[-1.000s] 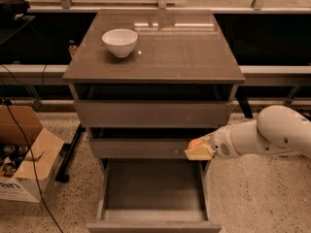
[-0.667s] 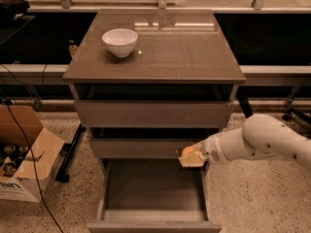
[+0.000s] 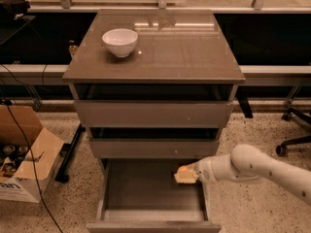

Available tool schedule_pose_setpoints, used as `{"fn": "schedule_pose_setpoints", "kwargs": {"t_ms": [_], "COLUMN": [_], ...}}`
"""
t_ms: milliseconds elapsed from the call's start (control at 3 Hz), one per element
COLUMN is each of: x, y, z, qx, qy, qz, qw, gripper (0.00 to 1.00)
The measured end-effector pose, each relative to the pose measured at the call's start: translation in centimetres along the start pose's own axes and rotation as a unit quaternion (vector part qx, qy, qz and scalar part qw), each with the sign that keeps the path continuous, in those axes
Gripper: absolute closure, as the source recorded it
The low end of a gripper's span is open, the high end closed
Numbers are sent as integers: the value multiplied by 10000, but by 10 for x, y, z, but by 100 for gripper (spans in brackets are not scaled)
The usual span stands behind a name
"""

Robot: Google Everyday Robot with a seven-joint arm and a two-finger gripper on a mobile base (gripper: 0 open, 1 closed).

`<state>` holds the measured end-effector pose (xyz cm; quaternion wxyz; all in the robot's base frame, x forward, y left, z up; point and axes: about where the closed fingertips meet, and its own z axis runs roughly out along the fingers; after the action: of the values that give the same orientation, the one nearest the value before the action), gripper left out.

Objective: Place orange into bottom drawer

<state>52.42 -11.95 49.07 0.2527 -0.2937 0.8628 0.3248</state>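
The gripper (image 3: 187, 175), at the right edge of the open bottom drawer (image 3: 141, 187), has its fingers closed on the orange (image 3: 182, 169), which sits well above the drawer's grey floor, so letting go looks like a long straight drop.

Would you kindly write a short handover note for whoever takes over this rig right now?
Gripper: shut on the orange, over the right side of the open bottom drawer.
Done: drawer is out, orange is in hand above it.
Left: lower, release the orange inside the drawer, withdraw the arm.
Elsewhere: bowl sits on the cabinet top, not part of the job.
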Motion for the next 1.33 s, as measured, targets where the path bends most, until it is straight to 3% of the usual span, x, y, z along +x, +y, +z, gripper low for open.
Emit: {"fn": "schedule_pose_setpoints", "kwargs": {"t_ms": [333,667,1000,1333], "x": [23,51,88,89], "y": [-35,-64,-69,-68], "z": [43,91,128,134], "qx": [-239,-536,-739,-733], "qy": [-404,-748,-774,-727], "qz": [499,1080,1473,1444], "qw": [9977,9899,9833,9841], "gripper": [100,100,100,100]}}
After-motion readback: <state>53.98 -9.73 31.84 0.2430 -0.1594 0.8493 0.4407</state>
